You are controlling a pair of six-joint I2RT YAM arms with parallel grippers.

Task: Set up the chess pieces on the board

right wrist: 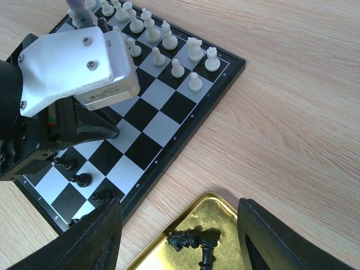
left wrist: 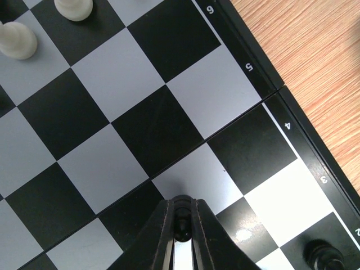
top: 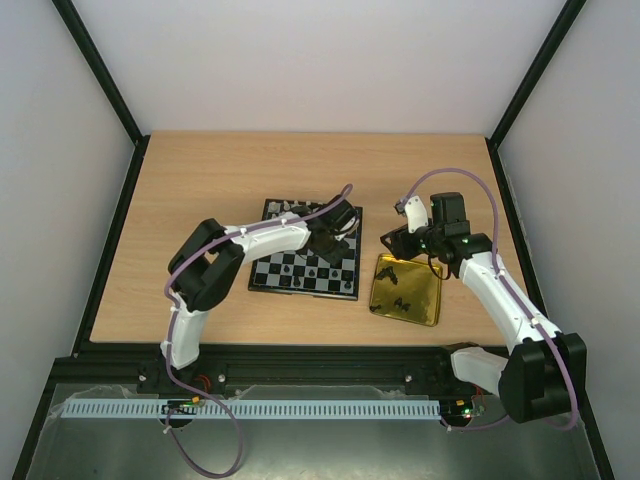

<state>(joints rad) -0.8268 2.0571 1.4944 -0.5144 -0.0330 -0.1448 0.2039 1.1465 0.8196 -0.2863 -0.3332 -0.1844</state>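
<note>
The board (top: 283, 276) lies mid-table. White chess pieces (right wrist: 194, 81) fill its far rows, and black ones (right wrist: 82, 180) stand along its near edge. My left gripper (left wrist: 183, 205) hangs low over a white square near the board's right rim, shut on a small black chess piece (left wrist: 183, 223). In the top view the left gripper (top: 331, 238) is over the board's right half. My right gripper (right wrist: 180, 209) stands open above the gold tray's far corner, with nothing between its fingers (right wrist: 101, 233). Several black pieces (right wrist: 194, 242) lie toppled in the tray.
The gold tray (top: 418, 308) sits just right of the board, with a strip of bare wood between them. The left arm's white wrist housing (right wrist: 79, 62) looms over the board in the right wrist view. Black frame rails (top: 110, 230) border the table.
</note>
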